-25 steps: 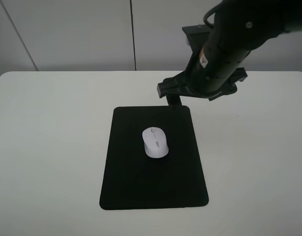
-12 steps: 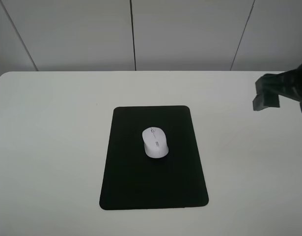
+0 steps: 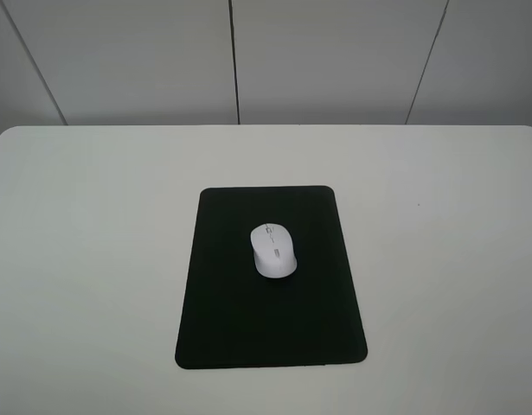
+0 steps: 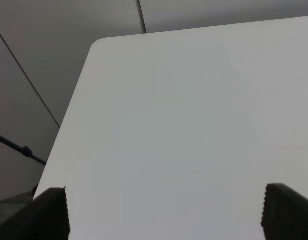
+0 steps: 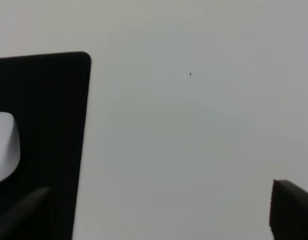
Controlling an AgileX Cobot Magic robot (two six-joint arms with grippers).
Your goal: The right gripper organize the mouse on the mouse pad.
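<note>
Looks like a bare lab or test room: plain white table (image 3: 92, 259) filling the frame, grey panelled wall (image 3: 335, 60) with vertical seams across the top.

One mouse (image 3: 273, 251) — one mouse pad (image 3: 271, 337) — one table (image 3: 92, 225)

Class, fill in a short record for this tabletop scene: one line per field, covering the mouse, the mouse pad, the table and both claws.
mouse: white mouse, resting on the pad, nearer its far end
mouse pad: black mouse pad, flat on the table
table: white table
right claw: open, empty, over bare table beside the pad
left claw: open, empty, over a table corner
contact: neither claw touches the mouse
</note>
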